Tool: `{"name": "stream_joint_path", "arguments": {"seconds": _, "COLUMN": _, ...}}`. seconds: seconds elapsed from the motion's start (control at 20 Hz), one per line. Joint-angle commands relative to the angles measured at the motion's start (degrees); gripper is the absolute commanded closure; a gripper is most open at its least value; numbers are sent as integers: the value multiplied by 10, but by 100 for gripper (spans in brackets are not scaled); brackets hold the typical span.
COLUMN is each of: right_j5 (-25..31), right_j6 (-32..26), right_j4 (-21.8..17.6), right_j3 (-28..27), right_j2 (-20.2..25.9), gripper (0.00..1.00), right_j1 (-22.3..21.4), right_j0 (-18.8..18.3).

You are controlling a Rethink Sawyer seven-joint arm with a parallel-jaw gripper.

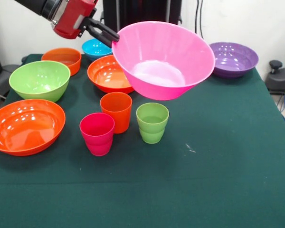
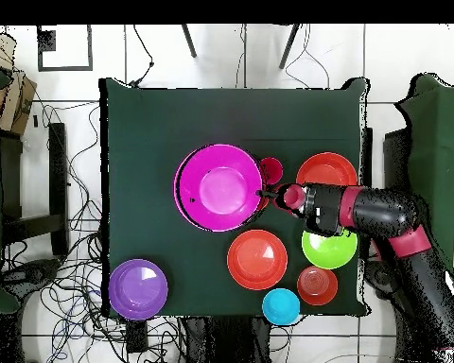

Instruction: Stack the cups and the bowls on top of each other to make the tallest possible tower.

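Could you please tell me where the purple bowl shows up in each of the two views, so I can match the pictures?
Front view: the purple bowl sits at the upper right, on the far right part of the green table.
Overhead view: the purple bowl sits at the lower left, at the table's corner.
Shared landmark: the large pink bowl held up at its rim by the gripper, near the middle in both views.

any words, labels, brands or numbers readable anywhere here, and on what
None can be read: no print shows on the pink bowl, the other bowls, the cups, the gripper or the green table cloth.
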Motion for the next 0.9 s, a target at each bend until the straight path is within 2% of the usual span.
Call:
{"name": "stream_joint_path", "arguments": {"seconds": 0.05, "right_j5": 58, "right_j6": -219, "right_j4": -34, "right_j3": -75, "right_j2": -35, "gripper": 100, "right_j1": 27, "right_j0": 19}}
{"name": "stream_joint_path", "arguments": {"seconds": 0.5, "right_j5": 88, "right_j6": -260, "right_j4": -30, "right_j3": -121, "right_j2": -44, "gripper": 100, "right_j1": 48, "right_j0": 31}}
{"name": "stream_joint_path", "arguments": {"seconds": 0.9, "right_j5": 98, "right_j6": -270, "right_j4": -32, "right_j3": -129, "right_j2": -46, "gripper": 100, "right_j1": 51, "right_j0": 26}}
